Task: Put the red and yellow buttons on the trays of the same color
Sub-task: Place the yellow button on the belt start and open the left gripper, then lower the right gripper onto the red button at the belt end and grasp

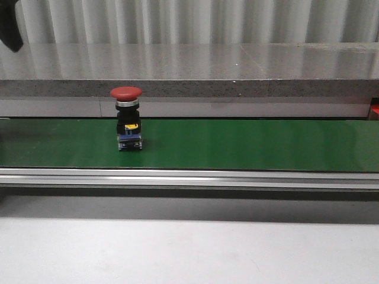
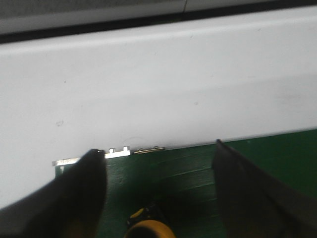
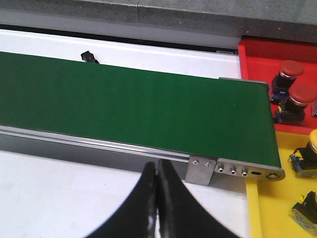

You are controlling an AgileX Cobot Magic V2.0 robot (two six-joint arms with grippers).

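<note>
A red button (image 1: 126, 117) with a mushroom cap stands upright on the green belt (image 1: 249, 145), left of centre. In the left wrist view a yellow button (image 2: 146, 229) shows at the frame's edge, on the belt between the spread fingers of my left gripper (image 2: 157, 148), which is open and not touching it. My right gripper (image 3: 157, 171) is shut on nothing over the white table, near the belt's end. Beside that end lie a red tray (image 3: 257, 59) holding two red buttons (image 3: 287, 72) and a yellow tray (image 3: 267, 208) holding two yellow buttons (image 3: 306, 159).
The belt's metal rail (image 1: 189, 177) runs along its near side, with a bracket (image 3: 200, 170) at its end. A grey stone ledge (image 1: 195, 71) runs behind the belt. A dark part of an arm (image 1: 10, 26) hangs at the top left.
</note>
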